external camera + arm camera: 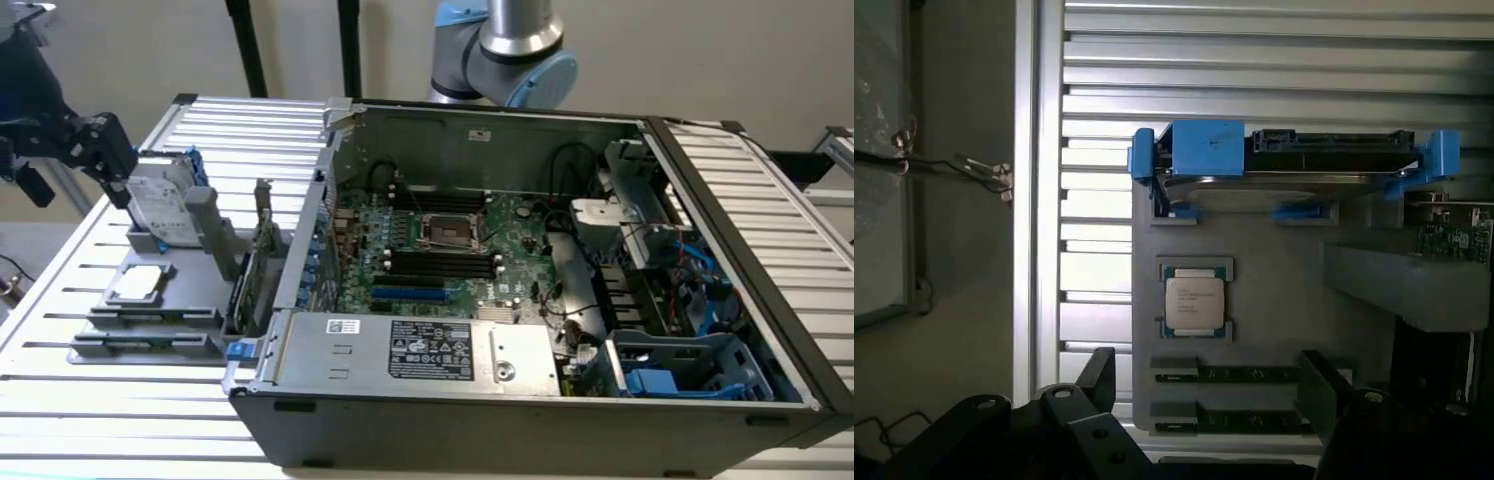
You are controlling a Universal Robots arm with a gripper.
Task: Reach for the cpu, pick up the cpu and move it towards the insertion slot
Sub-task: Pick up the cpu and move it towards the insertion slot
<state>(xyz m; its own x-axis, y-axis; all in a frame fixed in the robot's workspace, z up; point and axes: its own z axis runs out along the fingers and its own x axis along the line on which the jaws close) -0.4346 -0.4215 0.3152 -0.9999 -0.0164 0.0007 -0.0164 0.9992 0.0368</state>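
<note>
Low at the exterior view's left, the small silver-grey square cpu (139,284) lies in a grey tray (187,316). The black gripper (100,160) hangs above, jaws seemingly open. A skewed descent could hit the upright blue-bracketed hard drive (160,205).

- One cpu (1195,303) lay in the single grey holder (1284,310).
- One insertion slot (450,232) sat in one green board (518,214).
- One hard drive (1294,165) stood there, with blue brackets.
- Two memory sticks (1224,374) lay side by side in the holder.
- One green expansion card (1454,240) stood on edge.
- One open computer case (534,430) rested on the one slatted counter (120,430).
- One labelled power supply (414,350) was in the case.
- One arm (514,40) carried one hand (1206,360), whose two fingers (1099,370) were set wide apart.
</note>
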